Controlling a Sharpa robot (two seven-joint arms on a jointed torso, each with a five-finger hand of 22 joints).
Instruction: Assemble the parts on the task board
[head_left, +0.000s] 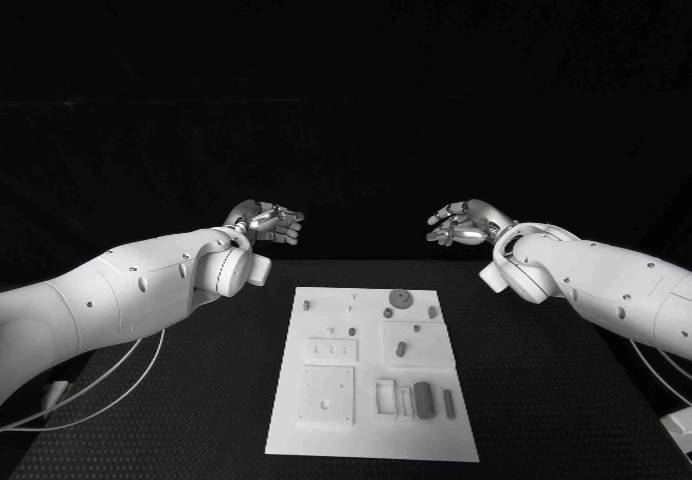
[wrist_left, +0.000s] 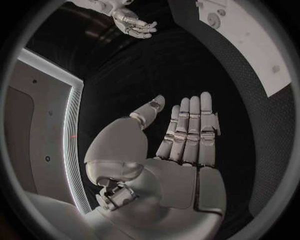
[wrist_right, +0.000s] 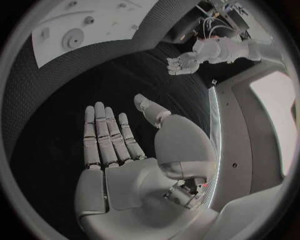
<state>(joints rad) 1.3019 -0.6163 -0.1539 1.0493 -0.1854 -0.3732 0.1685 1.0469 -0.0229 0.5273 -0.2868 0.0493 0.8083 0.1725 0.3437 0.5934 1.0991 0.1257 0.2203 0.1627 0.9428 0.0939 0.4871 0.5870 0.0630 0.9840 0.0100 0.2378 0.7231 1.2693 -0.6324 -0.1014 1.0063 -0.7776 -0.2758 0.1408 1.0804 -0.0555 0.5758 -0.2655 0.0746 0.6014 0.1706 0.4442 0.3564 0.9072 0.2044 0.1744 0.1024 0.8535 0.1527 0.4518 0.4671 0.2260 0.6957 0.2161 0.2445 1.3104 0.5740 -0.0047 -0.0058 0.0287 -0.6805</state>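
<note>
White task board (head_left: 372, 400) mid-table, well short of each empty, flat-fingered robot hand (head_left: 267, 222) (head_left: 462, 224) beyond it.

A long white board (head_left: 320, 335) lies flat in the middle of the black table, its short ends near and far. Small grey parts rest on it: a round disc (head_left: 398, 297) at the far end, and a row of oblong pieces (head_left: 424, 398) near the right front.
</note>
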